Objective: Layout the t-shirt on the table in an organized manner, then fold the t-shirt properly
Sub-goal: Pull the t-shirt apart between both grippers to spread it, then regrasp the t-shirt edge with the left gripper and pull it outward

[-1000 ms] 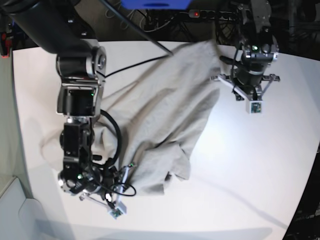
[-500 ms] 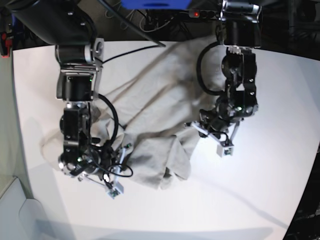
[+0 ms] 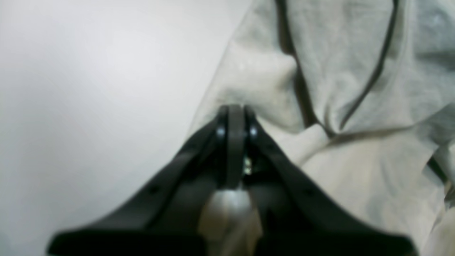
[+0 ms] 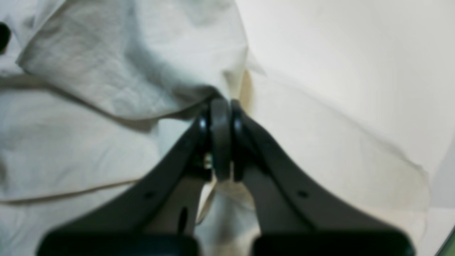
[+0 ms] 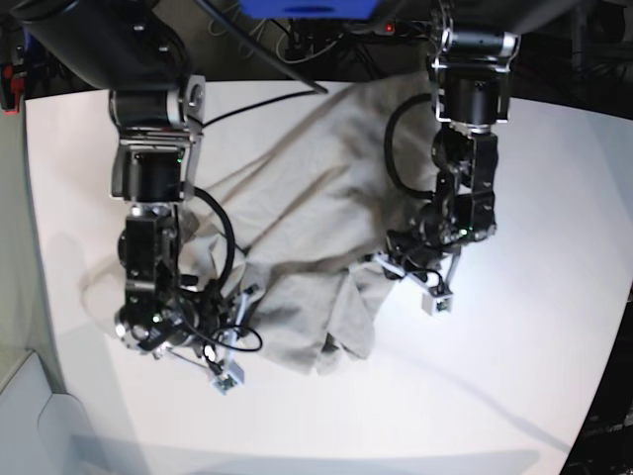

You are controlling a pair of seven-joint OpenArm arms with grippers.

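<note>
Across the middle of the white table (image 5: 514, 356), from about one o'clock toward eight o'clock in the base view: a crumpled beige t-shirt (image 5: 316, 218), wrinkled and partly doubled over itself, far end reaching the table's back edge near twelve o'clock, near end bunched in a loose lobe around six o'clock.

At eight o'clock of the cloth: right gripper (image 5: 203, 332), low over the shirt's near-left edge. Seen from its wrist camera: right gripper (image 4: 222, 106) with black fingers (image 4: 220, 135) pressed together, tips at a fold of fabric, a thin strip of cloth between the finger bases; pinching the t-shirt (image 4: 106, 85). Bare table (image 4: 348, 53) open toward one and two o'clock in that view, past the hem.

At three o'clock of the cloth: left gripper (image 5: 410, 262), down at the shirt's right edge. Seen from its wrist camera: left gripper (image 3: 234, 110) with fingers (image 3: 234, 149) shut tight against each other, tips resting at the border of the t-shirt (image 3: 337, 71); blurred, so cannot tell whether fabric sits between them. Bare table (image 3: 89, 89) filling everything from seven to eleven o'clock in that view.

Plenty of open tabletop from three to six o'clock in the base view, and a narrower bare band along nine o'clock beside the right arm.
</note>
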